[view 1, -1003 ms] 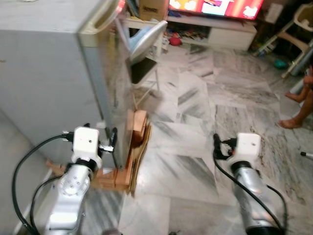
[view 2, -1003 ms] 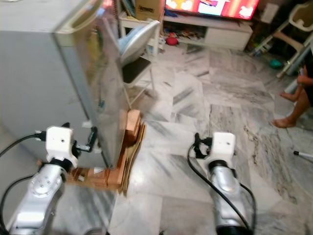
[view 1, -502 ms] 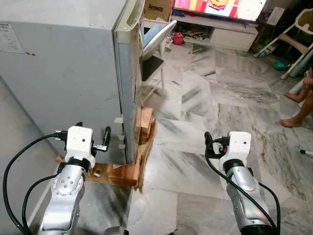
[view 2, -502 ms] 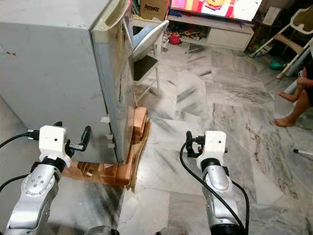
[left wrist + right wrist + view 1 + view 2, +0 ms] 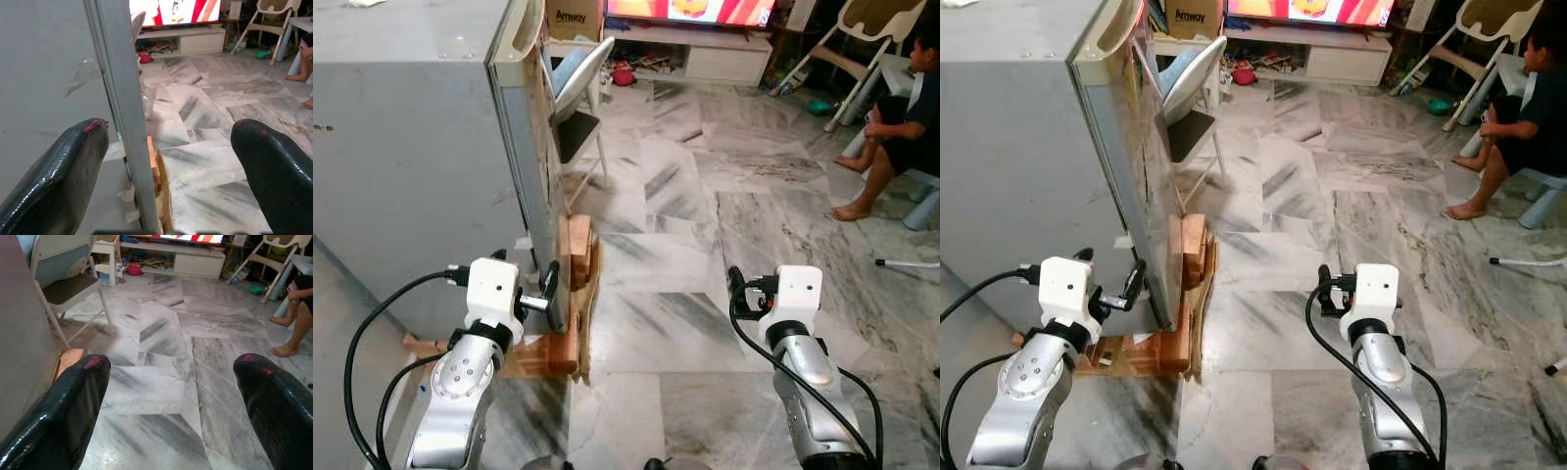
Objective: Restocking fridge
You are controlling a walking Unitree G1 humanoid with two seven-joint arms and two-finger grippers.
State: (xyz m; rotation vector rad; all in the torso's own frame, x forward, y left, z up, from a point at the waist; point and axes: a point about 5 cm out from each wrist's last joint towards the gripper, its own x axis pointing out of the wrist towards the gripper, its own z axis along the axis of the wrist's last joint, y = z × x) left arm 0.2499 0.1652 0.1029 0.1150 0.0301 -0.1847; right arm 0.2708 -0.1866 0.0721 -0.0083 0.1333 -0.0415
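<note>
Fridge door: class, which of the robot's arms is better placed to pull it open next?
Probably the left. The left gripper is open, straddling the fridge door edge low down. The right gripper is open too, but over bare floor.

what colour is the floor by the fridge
White-grey marble floor with dark streaks, clearest in the right wrist view; the fridge itself is grey.

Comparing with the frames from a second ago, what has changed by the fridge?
The left gripper has closed in on the fridge door edge, its open fingers now straddling it. The right gripper stays open over the floor. Fridge and wood blocks unmoved; the camera shifted.
</note>
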